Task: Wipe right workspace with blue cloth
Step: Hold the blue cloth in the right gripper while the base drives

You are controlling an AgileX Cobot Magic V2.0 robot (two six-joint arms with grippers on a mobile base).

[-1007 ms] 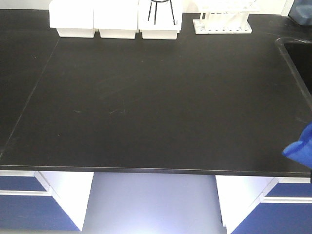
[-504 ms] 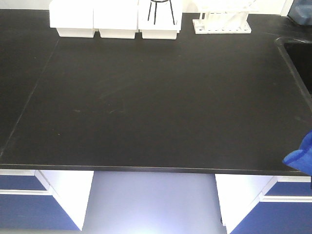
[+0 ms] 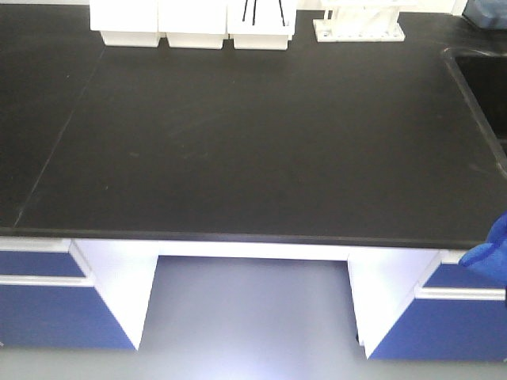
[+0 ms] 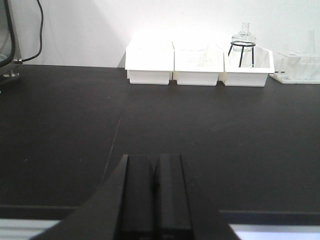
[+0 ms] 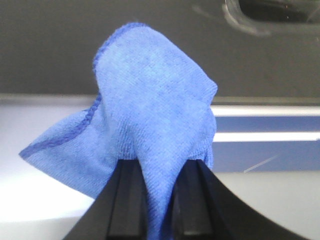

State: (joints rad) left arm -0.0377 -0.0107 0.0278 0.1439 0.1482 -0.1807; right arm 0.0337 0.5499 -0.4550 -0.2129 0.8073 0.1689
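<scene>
Flask (image 4: 244, 36) in bin (image 4: 248, 76) (cloth (image 5: 150, 110) in fingers (image 5: 125, 202))

Bins (image 3: 190, 24), rack (image 3: 358, 30) behind on benchtop (image 3: 253, 142); sink (image 3: 485, 87) right; cloth (image 3: 495, 249) front-right

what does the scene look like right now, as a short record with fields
right tool: shut on the blue cloth
cloth position: bunched above the tool, held in the air at the right edge of the front view, by the bench's front edge
left tool: shut, holding nothing, in front of the bench
bench in view: black benchtop
back of bench: three white bins and a rack
right side: sink
wiping: cloth not on any surface
</scene>
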